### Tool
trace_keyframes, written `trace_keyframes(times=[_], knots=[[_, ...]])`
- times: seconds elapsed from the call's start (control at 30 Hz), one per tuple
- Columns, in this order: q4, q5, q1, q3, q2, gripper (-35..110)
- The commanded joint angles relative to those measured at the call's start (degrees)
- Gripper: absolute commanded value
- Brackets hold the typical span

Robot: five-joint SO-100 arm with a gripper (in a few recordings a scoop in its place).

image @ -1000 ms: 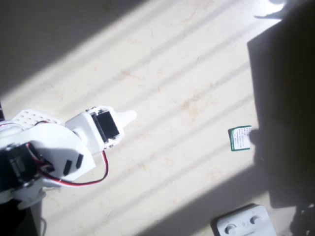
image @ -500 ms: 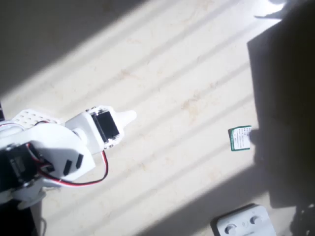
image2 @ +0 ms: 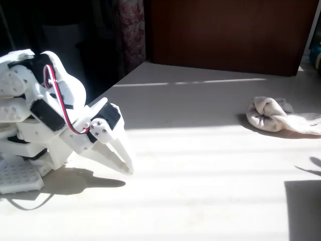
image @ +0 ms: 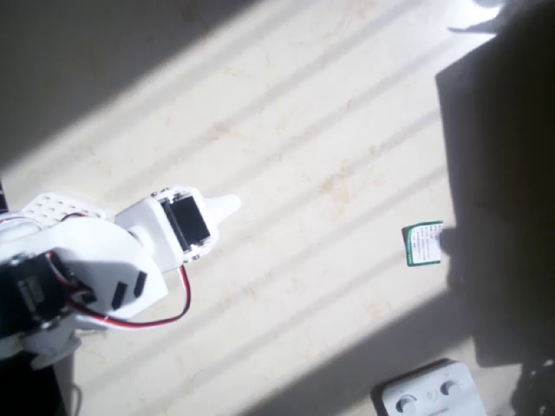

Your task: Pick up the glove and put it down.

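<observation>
Centrally at the left of the fixed view, the white gripper (image2: 123,163) points down and to the right, its two fingers pressed together with nothing between them and the tips poised just above the table (image2: 200,191). From overhead the same gripper (image: 227,206) appears as one pale point projecting right from the black servo block. A red wire (image2: 60,108) loops across the folded white arm (image2: 40,120), which casts a dark shadow on the surface below. Well apart from the gripper, at the right edge of the fixed view, the glove (image2: 276,116) lies bunched on the table in shade, its rounded cream fingers curled toward the left. Overhead, a small green card (image: 422,244) lies far right beside a dark shadowed area, and a white device (image: 429,394) with round buttons sits at the bottom edge.
</observation>
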Motion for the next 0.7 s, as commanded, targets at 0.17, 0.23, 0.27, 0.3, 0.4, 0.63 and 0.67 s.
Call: trace_keyframes(times=[0.17, 0.23, 0.27, 0.3, 0.4, 0.63, 0.67], knots=[[-0.5, -0.3, 0.4, -2.3, 0.3, 0], [-0.6, -0.3, -0.2, -2.3, 0.3, 0], [-0.7, -0.3, -0.2, -2.3, 0.3, 0], [-0.7, -0.3, -0.2, -2.3, 0.3, 0], [-0.7, -0.3, -0.2, -2.3, 0.3, 0], [-0.8, 0.4, -0.2, -5.7, -0.1, 0], [-0.8, 0.5, -0.2, -6.5, -0.2, 0]])
